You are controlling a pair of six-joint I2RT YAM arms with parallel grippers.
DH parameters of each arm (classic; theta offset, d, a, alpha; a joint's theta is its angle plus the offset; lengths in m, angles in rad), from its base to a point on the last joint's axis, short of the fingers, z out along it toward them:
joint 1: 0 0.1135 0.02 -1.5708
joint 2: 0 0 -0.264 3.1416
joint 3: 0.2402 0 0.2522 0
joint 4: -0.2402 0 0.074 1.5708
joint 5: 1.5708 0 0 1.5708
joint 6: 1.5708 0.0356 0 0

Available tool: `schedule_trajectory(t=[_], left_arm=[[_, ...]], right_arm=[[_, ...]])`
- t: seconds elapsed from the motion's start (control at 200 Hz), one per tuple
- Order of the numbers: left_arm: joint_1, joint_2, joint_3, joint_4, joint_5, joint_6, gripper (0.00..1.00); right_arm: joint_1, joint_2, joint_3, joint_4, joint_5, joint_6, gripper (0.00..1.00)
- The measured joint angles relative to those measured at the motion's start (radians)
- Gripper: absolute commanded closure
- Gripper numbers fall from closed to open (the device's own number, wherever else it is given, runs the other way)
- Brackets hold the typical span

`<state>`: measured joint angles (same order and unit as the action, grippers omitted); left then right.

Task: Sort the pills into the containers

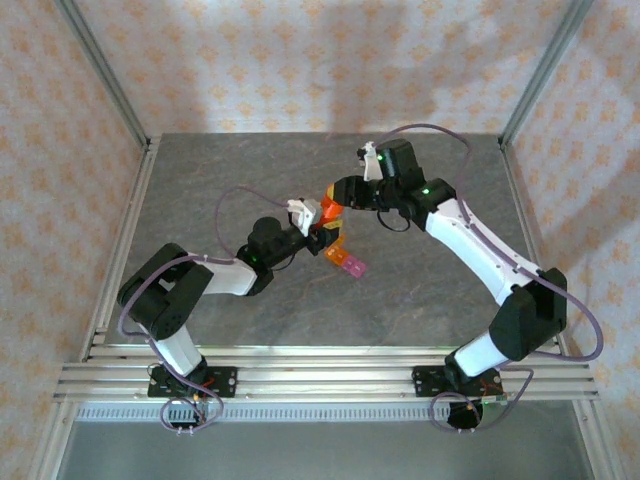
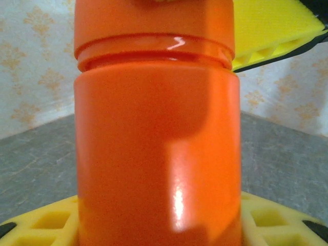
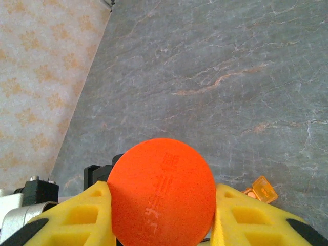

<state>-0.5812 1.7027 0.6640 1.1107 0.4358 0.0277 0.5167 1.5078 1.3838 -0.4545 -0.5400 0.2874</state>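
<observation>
Left jaws: about half open, clamped on the body of one orange-red bottle (image 2: 156,154), with a yellow finger (image 2: 46,225) on each side near its base.
Right jaws: closed down on the bottle's cap (image 3: 163,192), gripping it at the rim, one yellow finger (image 3: 77,220) per side.

Count: 1 bottle, 1 cap, 2 containers, 2 arms.

Containers: one orange container (image 1: 335,252) and one pink container (image 1: 353,266). They touch side by side on the desk, just beside the jaws and near the desk's centre. Their contents are too small to tell.

Surface: grey desk (image 1: 250,160) with stone veining.
Surround: aluminium frame posts (image 1: 105,75) at the corners and peach walls (image 1: 320,60) with a floral pattern.
</observation>
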Motion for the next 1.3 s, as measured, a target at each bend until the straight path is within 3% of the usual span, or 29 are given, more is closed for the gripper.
schedule_trajectory(t=[0.546,1.011,1.186,1.301], left_arm=[[-0.010,0.000,0.000,0.027,-0.033,0.016,1.00],[-0.028,-0.003,0.000,0.077,-0.029,0.024,1.00],[-0.022,-0.003,0.000,0.077,0.001,0.017,1.00],[0.003,-0.003,0.003,0.078,0.070,-0.021,1.00]], right_arm=[[0.017,0.010,0.056,-0.055,0.045,0.001,0.49],[-0.005,0.033,0.221,-0.171,0.054,-0.049,0.24],[-0.041,0.039,0.270,-0.204,0.041,-0.069,0.20],[-0.117,0.063,0.332,-0.242,-0.038,-0.121,0.20]])
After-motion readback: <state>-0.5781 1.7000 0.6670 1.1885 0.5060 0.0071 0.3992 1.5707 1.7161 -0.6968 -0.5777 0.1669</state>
